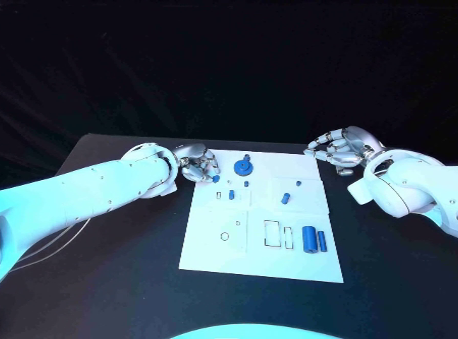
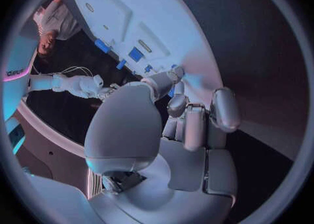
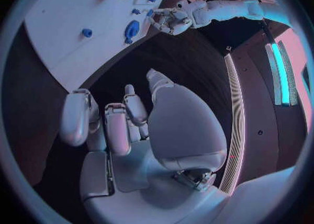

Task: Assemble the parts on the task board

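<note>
Several blue parts sit on the white board (image 1: 259, 233) in the middle of the black table (image 1: 117, 282). Round gear-ish part (image 1: 244, 167) is at the far edge, a few small pegs (image 1: 286, 199) stand around the middle, and two bigger cylinders (image 1: 309, 239) lie side by side near the right edge, next to some rectangular outlines.

Left hand (image 1: 196, 164) is at the board's far left corner, fingers curled in, and there's a small blue piece (image 1: 215, 179) right at its fingertips. Can't tell if it's actually pinching that or just touching it; the left wrist view has blue bits beside the fingers (image 2: 190, 124) but doesn't settle it.

Right hand (image 1: 340, 150) is off the board past its far right corner, over the table, well apart from any part. Fingers (image 3: 118, 127) bent loosely with gaps between them, nothing in the palm.
</note>
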You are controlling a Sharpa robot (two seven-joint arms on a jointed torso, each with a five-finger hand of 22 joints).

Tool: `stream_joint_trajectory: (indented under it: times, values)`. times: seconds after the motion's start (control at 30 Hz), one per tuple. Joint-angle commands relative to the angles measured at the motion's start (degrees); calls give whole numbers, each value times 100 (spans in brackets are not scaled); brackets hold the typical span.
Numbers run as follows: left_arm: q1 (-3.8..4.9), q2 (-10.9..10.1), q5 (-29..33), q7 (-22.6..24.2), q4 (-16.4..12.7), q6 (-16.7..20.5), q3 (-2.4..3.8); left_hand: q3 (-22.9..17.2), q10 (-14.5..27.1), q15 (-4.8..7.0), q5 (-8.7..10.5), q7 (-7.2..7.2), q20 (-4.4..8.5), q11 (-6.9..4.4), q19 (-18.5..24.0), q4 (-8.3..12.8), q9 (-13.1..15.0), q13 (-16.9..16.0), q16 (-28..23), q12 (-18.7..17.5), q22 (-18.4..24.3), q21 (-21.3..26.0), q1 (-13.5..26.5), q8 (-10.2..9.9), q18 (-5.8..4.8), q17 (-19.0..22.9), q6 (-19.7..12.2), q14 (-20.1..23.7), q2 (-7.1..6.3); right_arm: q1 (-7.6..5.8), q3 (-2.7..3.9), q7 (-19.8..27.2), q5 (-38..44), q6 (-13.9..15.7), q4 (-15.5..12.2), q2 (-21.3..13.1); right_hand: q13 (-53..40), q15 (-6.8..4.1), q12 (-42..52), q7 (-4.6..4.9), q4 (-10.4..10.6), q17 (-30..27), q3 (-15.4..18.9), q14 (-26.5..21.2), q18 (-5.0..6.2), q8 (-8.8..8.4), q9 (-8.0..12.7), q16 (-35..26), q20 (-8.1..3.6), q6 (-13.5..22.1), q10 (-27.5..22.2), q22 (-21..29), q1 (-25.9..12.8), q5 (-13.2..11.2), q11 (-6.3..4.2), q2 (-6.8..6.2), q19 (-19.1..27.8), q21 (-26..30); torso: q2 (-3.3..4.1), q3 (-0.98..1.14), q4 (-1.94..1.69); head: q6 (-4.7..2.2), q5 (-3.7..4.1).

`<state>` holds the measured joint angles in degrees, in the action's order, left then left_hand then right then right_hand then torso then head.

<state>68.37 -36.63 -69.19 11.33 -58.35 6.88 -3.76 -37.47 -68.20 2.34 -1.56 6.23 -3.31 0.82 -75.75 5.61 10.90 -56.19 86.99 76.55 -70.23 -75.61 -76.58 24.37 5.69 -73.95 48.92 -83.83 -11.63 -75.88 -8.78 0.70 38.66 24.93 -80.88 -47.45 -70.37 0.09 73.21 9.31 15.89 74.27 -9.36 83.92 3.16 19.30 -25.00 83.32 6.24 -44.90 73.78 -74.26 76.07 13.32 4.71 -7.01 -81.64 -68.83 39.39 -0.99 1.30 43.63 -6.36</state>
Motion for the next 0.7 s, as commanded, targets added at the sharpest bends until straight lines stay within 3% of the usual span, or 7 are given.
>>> stream_joint_trajectory:
  times: [0.03,0.37,0.7]
  values:
    - [0,-29,136,92,-57,57,15,119,-14,3,-128,-20,-31,3,-26,-18,-77,-76,108,78,-115,-66,167,-157,-60,-1035,-164,-363,-29,6,1,13,5,-10,0,4,18,-19,-33,-16,46,438,-138,320,135,98,-25,-59,-43,57,-42,-509,-215,108,-40,-26,30,32,1,-2,4,-10,0]
    - [2,-86,278,166,-150,-3,60,200,-23,4,-130,-8,-30,5,-30,-82,-74,-88,110,83,-120,-66,233,-190,-61,-1043,-145,-367,-4,10,1,11,5,-12,0,5,18,-19,-33,-16,46,438,-138,320,135,98,-25,-59,-43,57,-42,-509,-215,108,-40,-26,30,32,2,2,-1,-3,11]
    - [3,19,132,-1,-21,-201,67,186,6,-11,-131,26,-36,28,-28,-70,-59,-63,108,66,-118,-63,167,-188,-61,-1040,-60,-365,58,11,1,9,5,-15,0,6,18,-19,-33,-16,46,438,-138,320,135,98,-25,-59,-43,57,-42,-509,-215,108,-40,-26,30,32,1,5,-5,5,6]
